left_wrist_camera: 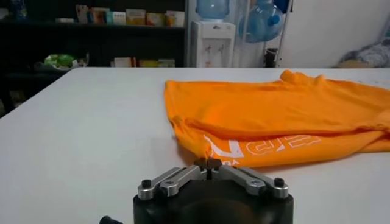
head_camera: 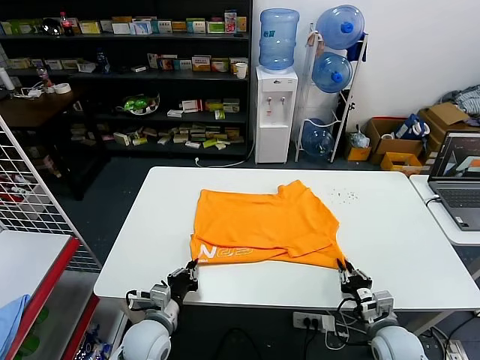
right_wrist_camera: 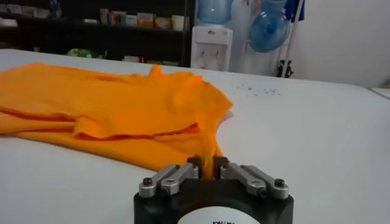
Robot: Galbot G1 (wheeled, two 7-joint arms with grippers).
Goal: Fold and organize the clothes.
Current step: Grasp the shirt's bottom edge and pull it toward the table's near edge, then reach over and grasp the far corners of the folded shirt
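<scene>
The bright orange T-shirt (head_camera: pixel 262 221) lies spread on the white table (head_camera: pixel 405 240), with white lettering (head_camera: pixel 225 253) showing along its near edge. My left gripper (head_camera: pixel 192 267) is at the shirt's near left corner, by the table's front edge. In the left wrist view the left gripper (left_wrist_camera: pixel 208 163) is shut, its tips pinching the edge of the shirt (left_wrist_camera: pixel 274 115). My right gripper (head_camera: pixel 343 268) is at the near right corner. In the right wrist view the right gripper (right_wrist_camera: pixel 208 164) is shut on a bunched fold of the shirt (right_wrist_camera: pixel 109 103).
A laptop (head_camera: pixel 459 180) sits on a side table at the right. A red-edged rack with a light blue cloth (head_camera: pixel 11 319) stands at the near left. A water dispenser (head_camera: pixel 276 112) and shelves (head_camera: pixel 127 75) stand beyond the table. Small specks (head_camera: pixel 343 196) lie on the table.
</scene>
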